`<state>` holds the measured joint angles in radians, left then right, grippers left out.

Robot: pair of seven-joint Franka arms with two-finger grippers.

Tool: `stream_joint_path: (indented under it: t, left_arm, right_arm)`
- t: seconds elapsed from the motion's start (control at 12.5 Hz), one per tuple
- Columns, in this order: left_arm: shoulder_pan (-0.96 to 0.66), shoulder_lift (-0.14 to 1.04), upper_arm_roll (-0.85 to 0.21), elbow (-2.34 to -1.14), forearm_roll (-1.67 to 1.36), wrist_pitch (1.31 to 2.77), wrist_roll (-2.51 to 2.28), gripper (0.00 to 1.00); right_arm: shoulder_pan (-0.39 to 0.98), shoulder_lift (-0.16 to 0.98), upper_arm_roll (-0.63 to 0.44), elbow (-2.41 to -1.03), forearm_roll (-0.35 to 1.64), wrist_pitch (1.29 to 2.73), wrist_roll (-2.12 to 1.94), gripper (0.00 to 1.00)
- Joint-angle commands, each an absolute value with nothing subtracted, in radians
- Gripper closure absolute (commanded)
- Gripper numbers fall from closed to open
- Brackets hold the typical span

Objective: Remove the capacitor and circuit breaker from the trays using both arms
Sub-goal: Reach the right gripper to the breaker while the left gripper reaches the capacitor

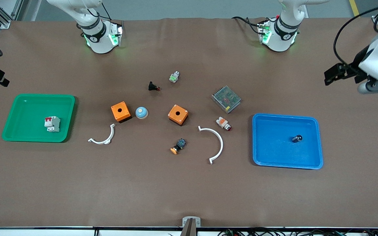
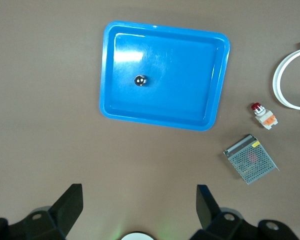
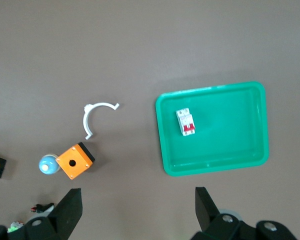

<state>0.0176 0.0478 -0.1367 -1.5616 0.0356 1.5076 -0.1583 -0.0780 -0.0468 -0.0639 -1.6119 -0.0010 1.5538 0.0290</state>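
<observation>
At the frame's edge by the right arm's end, the right tool hangs with its jaws wide above the bench, just off the green tray. That suits a drop onto the circuit breaker, which lies inside this tray, apart from its walls, so both fingers should fit around it.

In the middle of the frame, loose parts such as two orange boxes lie on the bench between the trays, clear of both reaches.

The blue tray sits toward the left arm's end, with the capacitor alone on its floor. The left tool hovers over the bench in the upper corner there, jaws spread wide and holding nothing.
</observation>
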Motion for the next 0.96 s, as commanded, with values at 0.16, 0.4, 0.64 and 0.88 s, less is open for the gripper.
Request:
stream_joint_path:
  t: [0.16, 0.4, 0.64, 0.88]
  left_arm:
    - [0.044, 0.104, -0.14, -1.819, 0.061, 1.857, -0.166, 0.0]
    - [0.069, 0.236, -0.14, -1.96, 0.061, 2.161, -0.163, 0.1]
    - [0.103, 0.368, -0.138, -1.983, 0.061, 2.333, -0.161, 0.15]
    - [0.141, 0.449, -0.137, -1.98, 0.069, 2.404, -0.155, 0.19]
  right_arm:
    - [-0.139, -0.005, -0.061, -1.906, -0.058, 1.852, 0.005, 0.0]
    - [-0.201, 0.167, -0.061, -1.95, -0.064, 2.034, -0.084, 0.0]
    - [-0.254, 0.283, -0.06, -1.951, -0.061, 2.118, -0.161, 0.0]
    - [-0.268, 0.368, -0.057, -1.956, -0.051, 2.195, -0.181, 0.0]
